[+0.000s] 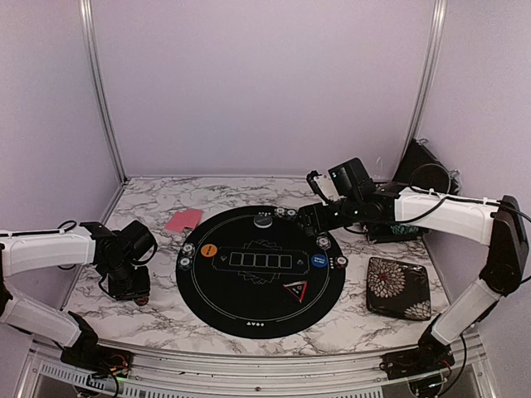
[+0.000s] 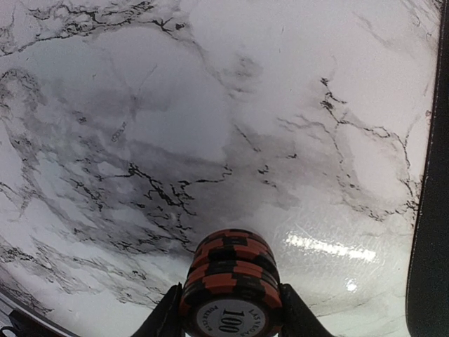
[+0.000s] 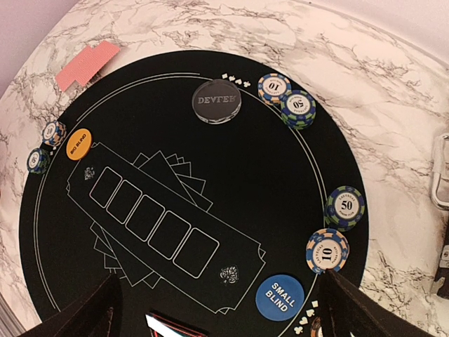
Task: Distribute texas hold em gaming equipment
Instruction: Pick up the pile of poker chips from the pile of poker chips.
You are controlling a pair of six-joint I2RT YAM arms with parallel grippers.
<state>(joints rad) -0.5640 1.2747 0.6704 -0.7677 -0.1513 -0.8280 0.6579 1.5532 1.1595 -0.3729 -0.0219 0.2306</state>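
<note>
We see our left gripper [image 2: 230, 317] clenched on an orange-black chip stack [image 2: 231, 270] over the desk [image 2: 210, 105]; right gripper [image 3: 224, 316] released over the mat [image 3: 280, 182]

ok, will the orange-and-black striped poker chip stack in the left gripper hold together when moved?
Probably shaky: the orange-and-black striped chip stack is several loose discs pinched only at the sides by the left gripper, so chips could shear apart. Staggered stripes hint the discs turn freely. On the glossy marble tabletop it would likely slide if nudged.
</note>
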